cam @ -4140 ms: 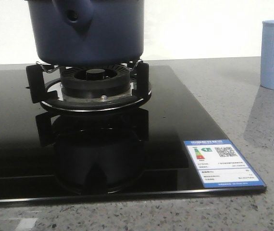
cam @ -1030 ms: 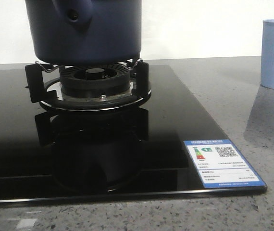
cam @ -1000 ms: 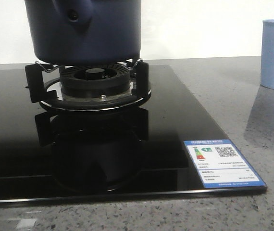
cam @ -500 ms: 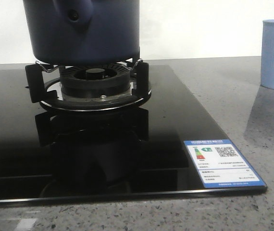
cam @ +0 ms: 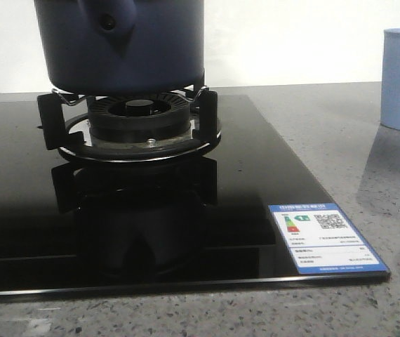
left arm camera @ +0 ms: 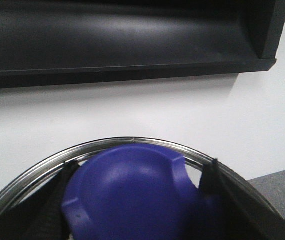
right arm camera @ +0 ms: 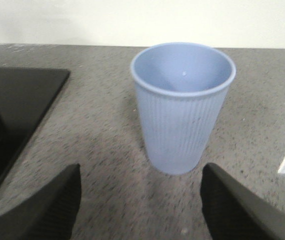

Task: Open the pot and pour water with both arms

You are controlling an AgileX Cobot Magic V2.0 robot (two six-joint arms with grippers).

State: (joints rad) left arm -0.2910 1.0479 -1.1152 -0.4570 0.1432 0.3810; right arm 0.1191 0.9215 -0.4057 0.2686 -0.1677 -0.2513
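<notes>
The pot (cam: 119, 43) sits on the burner stand (cam: 133, 126) at upper left of the front view. The left gripper (left arm camera: 135, 200) has its fingers closed around the lid knob (left arm camera: 132, 192). The right gripper (right arm camera: 140, 205) hangs wide open and empty before the cup (right arm camera: 182, 107).

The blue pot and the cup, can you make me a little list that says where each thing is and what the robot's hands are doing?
pot: navy pot sits on the burner stand of the black stove
lid knob: blue knob between the left gripper fingers; contact unclear
cup: pale blue ribbed cup upright on the grey counter, looks empty
right gripper: right gripper open, facing the cup, not touching
</notes>
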